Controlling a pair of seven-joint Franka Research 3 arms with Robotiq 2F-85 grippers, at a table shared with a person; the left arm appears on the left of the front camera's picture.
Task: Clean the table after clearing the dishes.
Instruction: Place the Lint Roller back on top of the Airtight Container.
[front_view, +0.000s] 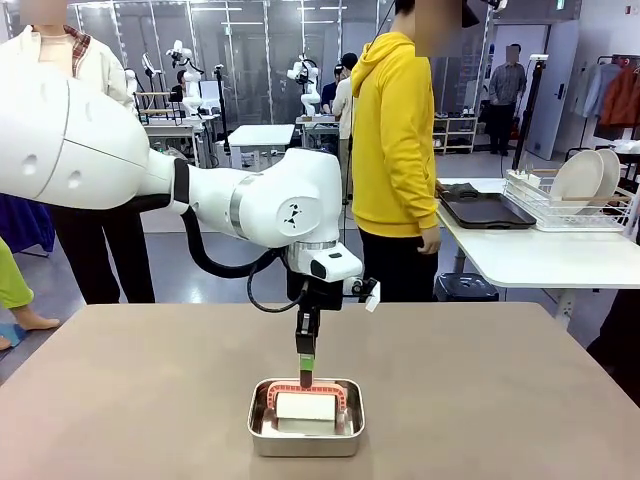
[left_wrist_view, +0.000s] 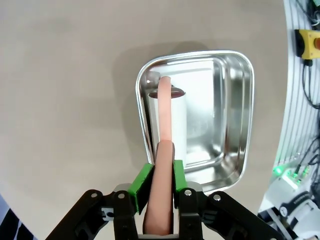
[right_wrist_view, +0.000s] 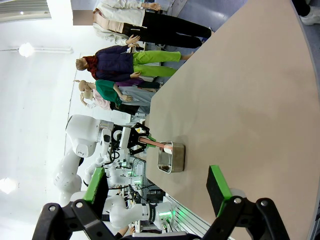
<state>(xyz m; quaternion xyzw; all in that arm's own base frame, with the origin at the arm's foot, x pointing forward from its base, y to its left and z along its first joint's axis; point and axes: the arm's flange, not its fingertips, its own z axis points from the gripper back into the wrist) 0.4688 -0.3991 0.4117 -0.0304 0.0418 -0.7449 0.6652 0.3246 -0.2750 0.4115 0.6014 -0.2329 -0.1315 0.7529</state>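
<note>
Table (front_view: 500, 400): broad matte taupe-brown top with rounded corners, spanning the lower half of the front view; bare apart from one pan.
Pan (front_view: 306, 435): small rectangular steel tray with rounded corners and a mirror finish, at lower centre of the front view; rigid, probably light, and slippery.
Roller (left_wrist_view: 172, 125): white cylindrical roll lying in the pan under an arched salmon-pink handle (left_wrist_view: 164, 165); the roll looks to be sticky paper around a hollow core.
Handling: the roller looks light and fairly firm; the handle's crown is the natural hold, since a firm squeeze there should not crush anything.
Left gripper (left_wrist_view: 159, 181): green pads opening on either side of the pink handle, directly above the pan.
Right gripper (right_wrist_view: 157, 185): fingers spread wide with nothing between them, well away from the pan.
Dishes (front_view: 590, 175): white plates standing in a wire rack on the white side table, upper right of the front view.
</note>
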